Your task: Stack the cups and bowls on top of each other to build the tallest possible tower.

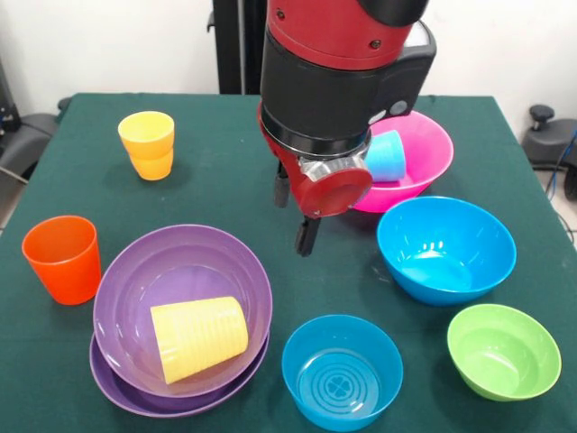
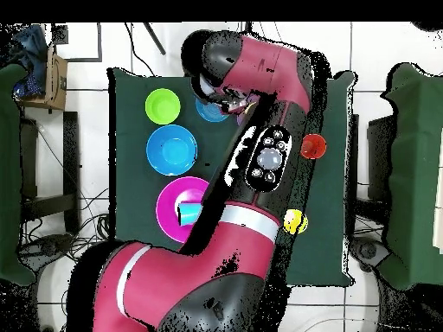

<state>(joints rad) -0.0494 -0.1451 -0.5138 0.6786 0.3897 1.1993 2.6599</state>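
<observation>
Small blue bowl (image 1: 342, 371) sits empty below the hand (image 1: 307, 236).

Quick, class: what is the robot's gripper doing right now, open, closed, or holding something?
Gripper: holds nothing visible, hanging above the green cloth; it is open.

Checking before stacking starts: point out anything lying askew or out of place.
Two cups are tipped over: the pale yellow ribbed cup lies on its side in the stacked purple bowls, and the light blue cup lies sideways in the pink bowl.
</observation>
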